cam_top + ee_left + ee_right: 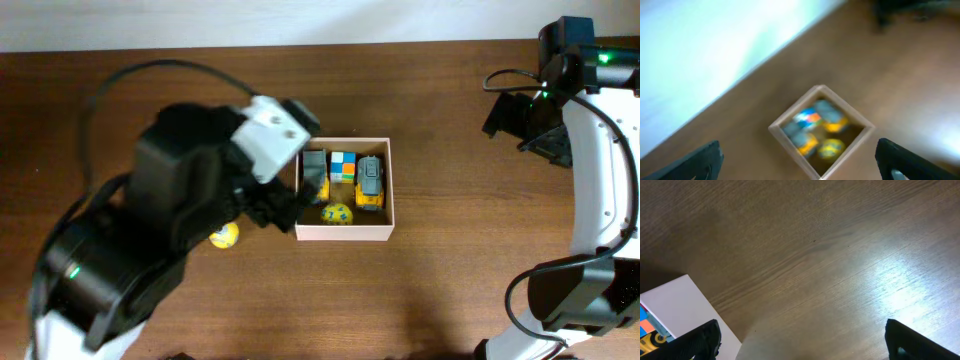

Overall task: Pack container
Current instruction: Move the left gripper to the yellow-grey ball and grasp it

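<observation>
The container (343, 233), a square shallow cardboard box with pale walls, sits mid-table. Inside it lie a colourful cube (343, 166), a grey and yellow toy truck (370, 183), a yellow and blue ball (337, 214) and another grey and yellow toy (315, 172). It shows blurred in the left wrist view (790, 141), and its corner shows in the right wrist view (680, 300). My left gripper (797, 160) is open and empty above the box's left edge. My right gripper (802, 340) is open and empty over bare table at the far right.
A small yellow ball (224, 236) lies on the wooden table (440, 300) left of the box, partly under my left arm (180, 210). My right arm (590, 150) stands along the right edge. A white wall borders the back.
</observation>
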{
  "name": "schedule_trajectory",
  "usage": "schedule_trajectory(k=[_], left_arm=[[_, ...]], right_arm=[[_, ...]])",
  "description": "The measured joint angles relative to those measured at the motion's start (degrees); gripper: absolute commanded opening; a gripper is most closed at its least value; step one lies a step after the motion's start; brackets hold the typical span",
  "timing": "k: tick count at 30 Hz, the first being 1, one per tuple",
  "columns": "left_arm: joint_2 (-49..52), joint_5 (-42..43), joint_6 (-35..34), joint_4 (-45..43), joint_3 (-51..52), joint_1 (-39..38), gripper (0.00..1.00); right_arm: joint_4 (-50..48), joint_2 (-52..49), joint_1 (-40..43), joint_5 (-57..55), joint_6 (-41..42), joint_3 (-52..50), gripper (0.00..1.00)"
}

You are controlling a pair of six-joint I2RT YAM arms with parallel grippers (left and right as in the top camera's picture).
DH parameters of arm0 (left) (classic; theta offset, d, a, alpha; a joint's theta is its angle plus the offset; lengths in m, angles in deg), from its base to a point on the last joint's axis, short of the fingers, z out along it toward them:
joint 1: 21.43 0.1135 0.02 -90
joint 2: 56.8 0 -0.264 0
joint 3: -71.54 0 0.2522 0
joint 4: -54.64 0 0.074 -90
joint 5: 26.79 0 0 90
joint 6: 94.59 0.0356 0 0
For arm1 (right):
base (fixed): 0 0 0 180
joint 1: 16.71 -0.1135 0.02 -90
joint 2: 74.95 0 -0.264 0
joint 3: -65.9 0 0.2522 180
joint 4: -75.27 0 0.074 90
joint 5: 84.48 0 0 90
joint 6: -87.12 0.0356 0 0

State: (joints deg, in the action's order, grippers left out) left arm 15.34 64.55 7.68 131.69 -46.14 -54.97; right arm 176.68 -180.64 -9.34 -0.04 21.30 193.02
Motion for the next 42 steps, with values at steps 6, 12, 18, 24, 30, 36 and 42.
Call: schedule_trajectory(k=[6,12,18,24,30,36,42], left_arm=[[1.2,-21.3,-8.3,6.0,0.1,3.2,0.99],[10.1,-25.4,-16.1,9.7,4.6,9.7,0.99],[23.1,-17.8,-19.7,11.9,7.1,17.1,0.99],[31.8,-14.0,-20.7,13.7,7.3,21.1,0.99],[37.2,-10.9,-20.9,14.6,10.0,22.2,0.99],[37.4,-7.5,-19.6,12.8,18.1,22.2,0.99],[37.4,-5.4,-19.3,9.1,24.9,22.1,0.99]], right_arm=[[0.0,0.0,0.0,0.0,0.0,0.0,0.99],[0.0,0.0,0.0,0.0,0.0,0.0,0.99],[0.0,0.0,0.0,0.0,0.0,0.0,0.99],[0.0,0.0,0.0,0.0,0.0,0.0,0.99],[0.0,0.0,0.0,0.0,0.0,0.0,0.99],[0.0,0.0,0.0,0.0,0.0,0.0,0.99],[0.0,0.0,0.0,0.0,0.0,0.0,0.99]])
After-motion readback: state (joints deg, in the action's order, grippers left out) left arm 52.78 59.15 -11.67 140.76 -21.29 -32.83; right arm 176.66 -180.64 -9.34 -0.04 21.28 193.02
